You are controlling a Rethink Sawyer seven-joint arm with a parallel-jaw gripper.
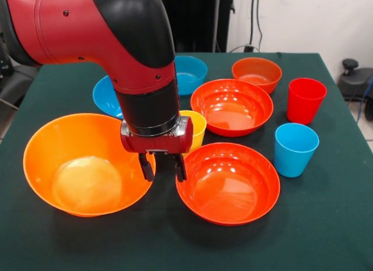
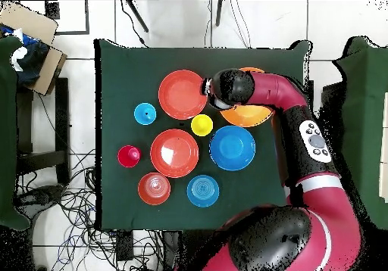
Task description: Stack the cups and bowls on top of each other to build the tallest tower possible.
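Note:
My gripper (image 1: 162, 166) is open and empty. It hangs low between the rim of the huge orange bowl (image 1: 87, 166) and the near wide red-orange bowl (image 1: 228, 183). The yellow cup (image 1: 196, 126) stands right behind it. The second wide red-orange bowl (image 1: 232, 106), a small red-orange bowl (image 1: 256, 74), the small blue bowl (image 1: 191, 73) and the large blue bowl (image 1: 106, 96), partly hidden by the arm, sit farther back. The red cup (image 1: 305, 100) and light blue cup (image 1: 295, 148) stand at the right. Nothing is stacked. In the overhead view the arm covers most of the orange bowl (image 2: 246, 116); the gripper (image 2: 208, 86) is at its edge.
Everything stands on a green-covered table (image 1: 326, 224). In the overhead view a cardboard box (image 2: 30, 26) and loose cables (image 2: 68, 200) lie on the floor to the left of the table (image 2: 114, 71).

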